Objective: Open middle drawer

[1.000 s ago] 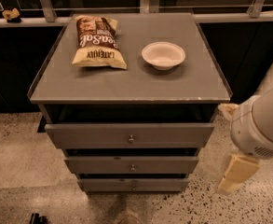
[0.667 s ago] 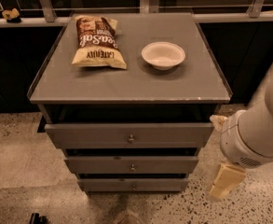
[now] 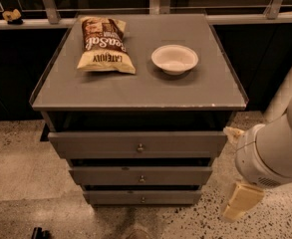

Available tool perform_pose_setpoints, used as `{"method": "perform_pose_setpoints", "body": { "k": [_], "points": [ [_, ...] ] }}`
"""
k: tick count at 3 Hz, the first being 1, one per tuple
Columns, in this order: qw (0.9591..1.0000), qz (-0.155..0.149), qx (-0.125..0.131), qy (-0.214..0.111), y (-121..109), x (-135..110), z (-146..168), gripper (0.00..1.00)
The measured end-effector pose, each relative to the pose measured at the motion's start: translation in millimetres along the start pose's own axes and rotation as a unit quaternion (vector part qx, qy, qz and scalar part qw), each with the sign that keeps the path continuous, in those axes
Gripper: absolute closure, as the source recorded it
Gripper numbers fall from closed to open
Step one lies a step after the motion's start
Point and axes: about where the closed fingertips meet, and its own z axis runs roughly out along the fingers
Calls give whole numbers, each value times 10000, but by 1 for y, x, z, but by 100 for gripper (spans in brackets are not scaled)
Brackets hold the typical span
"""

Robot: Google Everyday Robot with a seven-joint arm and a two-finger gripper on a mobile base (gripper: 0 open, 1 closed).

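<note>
Gripper (image 3: 240, 201) position: low at the right of the frame, off the right front corner of the grey cabinet (image 3: 135, 91), at the end of the white arm (image 3: 277, 151) that enters from the right edge. I see a cream-coloured part of it hanging below the arm's rounded white housing, above the speckled floor (image 3: 16, 168). I cannot tell from this view whether the gripper is open or closed, and I see nothing held in it. It is apart from the cabinet and touches none of the fronts. Middle drawer (image 3: 103, 176) location: second of three grey fronts stacked on the cabinet face, directly below the taller top drawer (image 3: 95, 144) and directly above the narrow lowest drawer (image 3: 110, 197). I see its small round metal knob (image 3: 141, 179) at the centre of the front, in line with the knobs above and below it. A dark horizontal gap shows above each of the three fronts. The gripper lies to the right of the middle drawer's right end and a little lower, well apart from the knob. Cabinet top contents: a brown and yellow chip bag (image 3: 104, 44) lies flat at the rear left, and a white bowl (image 3: 174, 59) stands upright at the rear right, near the bag but not touching it. Behind the cabinet I see a pale ledge with metal rail posts (image 3: 50, 4).
</note>
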Motion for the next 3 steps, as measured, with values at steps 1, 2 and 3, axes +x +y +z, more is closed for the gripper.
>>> {"method": "perform_pose_setpoints", "body": {
  "k": [1,2,3],
  "points": [
    [9998,-81,148,-73,30,-3,12,0],
    [9997,-78,209,-117,66,-4,54,0],
    [9998,-97,178,-72,97,-5,109,0]
  ]
}}
